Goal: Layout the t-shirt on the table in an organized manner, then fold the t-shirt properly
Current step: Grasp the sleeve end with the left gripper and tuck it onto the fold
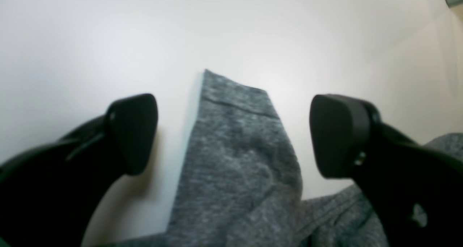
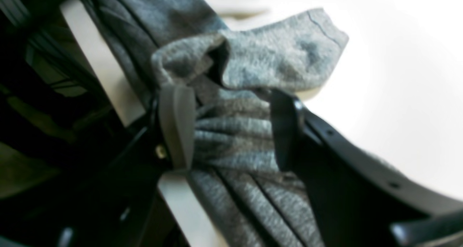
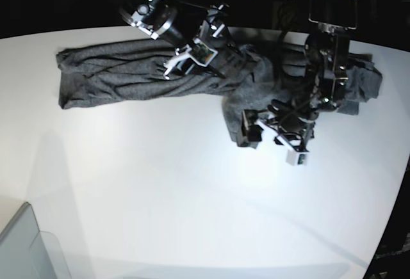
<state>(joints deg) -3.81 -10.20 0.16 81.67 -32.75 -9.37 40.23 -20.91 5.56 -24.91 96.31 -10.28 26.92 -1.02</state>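
The t-shirt [image 3: 147, 77] lies rumpled along the table's [image 3: 160, 189] far edge. Left gripper [image 1: 233, 135] hangs wide above a sleeve; right gripper [image 2: 231, 127], jaws parted, straddles bunched cloth. Best practice: pinch sleeve hems and draw outward, flattening wrinkles.

No words, labels, brand marks or numbers can be read anywhere in these views; the t-shirt [image 3: 160, 77] is plain and the table [image 3: 160, 183] bare white.
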